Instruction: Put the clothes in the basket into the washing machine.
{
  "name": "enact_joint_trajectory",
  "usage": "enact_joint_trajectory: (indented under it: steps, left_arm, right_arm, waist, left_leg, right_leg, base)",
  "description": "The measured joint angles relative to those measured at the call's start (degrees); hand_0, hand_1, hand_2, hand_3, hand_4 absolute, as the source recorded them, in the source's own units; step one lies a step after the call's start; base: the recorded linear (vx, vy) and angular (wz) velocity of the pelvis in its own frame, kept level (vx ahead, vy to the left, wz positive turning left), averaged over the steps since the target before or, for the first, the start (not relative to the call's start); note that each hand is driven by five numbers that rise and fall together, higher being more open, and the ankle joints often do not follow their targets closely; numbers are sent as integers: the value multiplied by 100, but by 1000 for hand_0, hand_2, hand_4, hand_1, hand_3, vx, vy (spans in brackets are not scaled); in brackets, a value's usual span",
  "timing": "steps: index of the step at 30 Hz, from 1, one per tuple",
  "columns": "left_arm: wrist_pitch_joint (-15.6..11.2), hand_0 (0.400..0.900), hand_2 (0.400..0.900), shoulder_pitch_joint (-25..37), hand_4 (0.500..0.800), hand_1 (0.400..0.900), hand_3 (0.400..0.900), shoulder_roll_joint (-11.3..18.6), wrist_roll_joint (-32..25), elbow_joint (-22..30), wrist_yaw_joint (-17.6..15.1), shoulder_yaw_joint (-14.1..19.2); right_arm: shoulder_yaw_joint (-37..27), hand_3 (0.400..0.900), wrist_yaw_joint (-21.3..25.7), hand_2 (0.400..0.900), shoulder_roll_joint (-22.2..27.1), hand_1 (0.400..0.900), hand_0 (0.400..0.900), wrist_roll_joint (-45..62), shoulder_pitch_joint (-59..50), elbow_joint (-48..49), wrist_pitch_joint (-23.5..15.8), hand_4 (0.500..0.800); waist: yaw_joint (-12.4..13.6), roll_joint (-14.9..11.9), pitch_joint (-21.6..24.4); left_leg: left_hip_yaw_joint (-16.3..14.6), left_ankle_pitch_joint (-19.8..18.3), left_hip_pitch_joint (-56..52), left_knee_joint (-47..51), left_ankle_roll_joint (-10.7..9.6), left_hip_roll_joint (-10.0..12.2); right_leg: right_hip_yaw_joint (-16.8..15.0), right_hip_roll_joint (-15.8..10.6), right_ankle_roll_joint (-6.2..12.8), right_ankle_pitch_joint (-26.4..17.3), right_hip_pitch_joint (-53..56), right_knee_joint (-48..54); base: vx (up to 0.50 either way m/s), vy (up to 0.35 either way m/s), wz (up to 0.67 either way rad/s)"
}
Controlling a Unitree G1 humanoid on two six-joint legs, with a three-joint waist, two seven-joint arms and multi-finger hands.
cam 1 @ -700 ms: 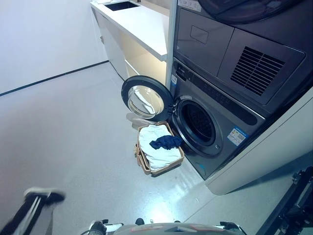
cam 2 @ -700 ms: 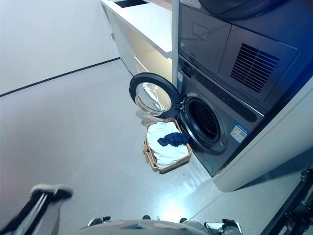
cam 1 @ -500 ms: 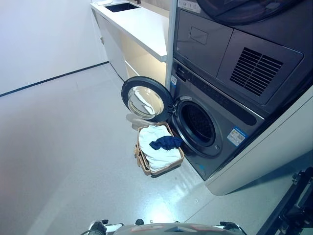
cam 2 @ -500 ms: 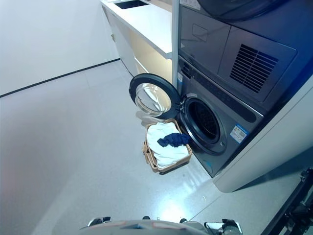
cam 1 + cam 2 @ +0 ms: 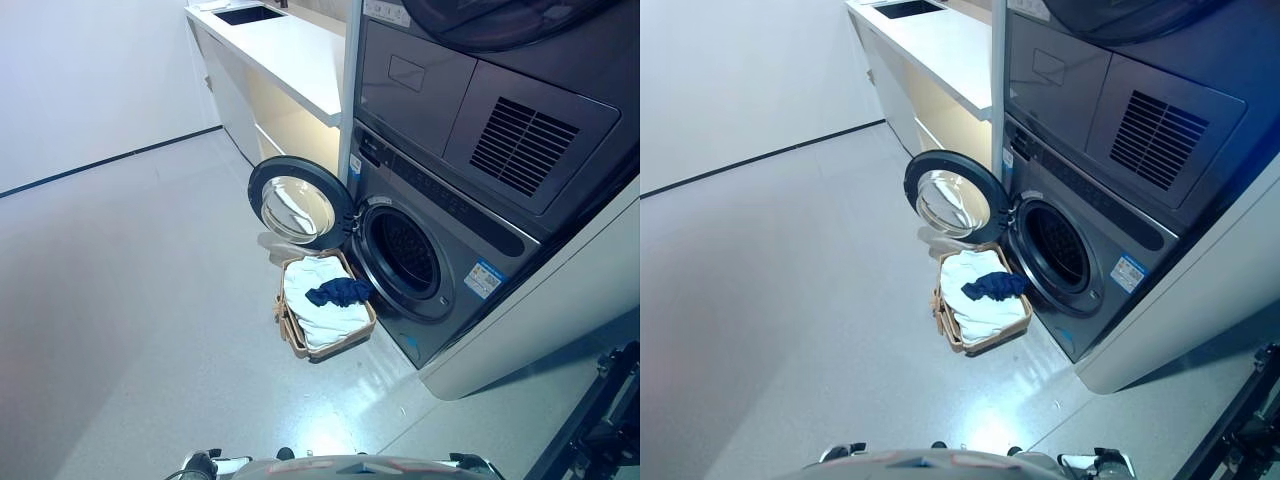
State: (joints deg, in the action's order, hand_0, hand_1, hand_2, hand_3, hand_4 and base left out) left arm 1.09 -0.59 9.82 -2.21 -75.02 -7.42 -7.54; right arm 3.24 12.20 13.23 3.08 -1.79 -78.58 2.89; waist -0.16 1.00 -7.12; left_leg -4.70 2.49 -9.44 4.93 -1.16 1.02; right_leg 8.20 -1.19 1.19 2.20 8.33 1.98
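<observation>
Washer (image 5: 420, 265) door (image 5: 297, 210) open at 10 o'clock, basket (image 5: 300, 345) of clothes (image 5: 322, 305) just below; my fingers out of sight, can't tell.

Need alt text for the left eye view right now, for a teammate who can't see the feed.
A wicker laundry basket holding white laundry with a dark blue garment on top stands on the grey floor in front of a grey front-loading washing machine. Its round door is swung open to the left. A white counter runs behind; neither robot hand is visible.
</observation>
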Motion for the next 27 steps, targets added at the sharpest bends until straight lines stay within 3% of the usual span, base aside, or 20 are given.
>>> enact_joint_trajectory:
  steps: [7, 15, 18, 21, 23, 25, 27]
  left_arm:
    - [0, 900, 900, 14, 800, 900, 900, 2, -2, 0, -2, -16]
    - [0, 900, 900, 320, 800, 900, 900, 71, -15, -12, -20, -73]
    - [0, 900, 900, 467, 800, 900, 900, 90, -75, 0, -32, -66]
    - [-33, 900, 900, 660, 800, 900, 900, 144, -192, -6, -58, -50]
    - [-9, 900, 900, 727, 800, 900, 900, 168, -274, -24, -112, -52]
    - [-4, 900, 900, 734, 800, 900, 900, 166, -354, -40, -117, -57]
    - [-1, 900, 900, 707, 800, 900, 900, 112, -488, -38, -120, -49]
  right_arm:
    - [1, 900, 0, 900, 1, 900, 900, 0, -19, 0, 0, 800]
    - [5, 900, 5, 900, -6, 900, 900, 10, -395, 12, -2, 800]
    - [5, 900, 16, 900, -6, 900, 900, 24, -491, 23, -8, 800]
    - [-10, 900, 49, 900, 21, 900, 900, 33, -586, -65, -5, 800]
    - [-12, 900, 69, 900, 61, 900, 900, 34, -588, -123, -5, 800]
    - [-7, 900, 89, 900, 156, 900, 900, 33, -649, -109, -9, 800]
    - [7, 900, 120, 900, 284, 900, 900, 32, -745, -117, -3, 800]
  waist:
    - [2, -10, -2]
    - [7, -33, -177]
    - [-3, -17, -313]
    - [5, -110, -574]
    - [51, -143, -745]
    - [64, -136, -875]
    - [61, -25, -927]
  left_leg:
    - [-20, 0, 58, -19, 0, 2]
    - [-245, -36, 728, -403, -15, 64]
    - [-223, -164, 1105, -851, -109, 102]
    - [15, -169, 1769, -2067, -340, 14]
    - [208, 103, 2081, -2841, -657, -47]
    - [320, 357, 2386, -3344, -835, -46]
    - [381, 309, 2692, -3742, -771, -33]
  right_leg:
    - [-22, 1, 3, 3, -88, -66]
    - [-187, -33, -15, 171, -1048, -846]
    - [-160, -9, -128, 420, -1506, -1472]
    - [-190, -207, -354, 625, -1712, -1833]
    - [-191, -277, -442, 703, -1700, -2017]
    - [-241, -307, -501, 715, -1736, -2113]
    - [-224, -241, -602, 719, -1819, -2177]
  base:
    - [-41, -13, -5]
    - [-31, -90, -9]
    - [64, -200, 13]
    - [117, -202, 1]
    - [74, -151, -4]
    - [127, -92, -15]
    - [275, -42, -28]
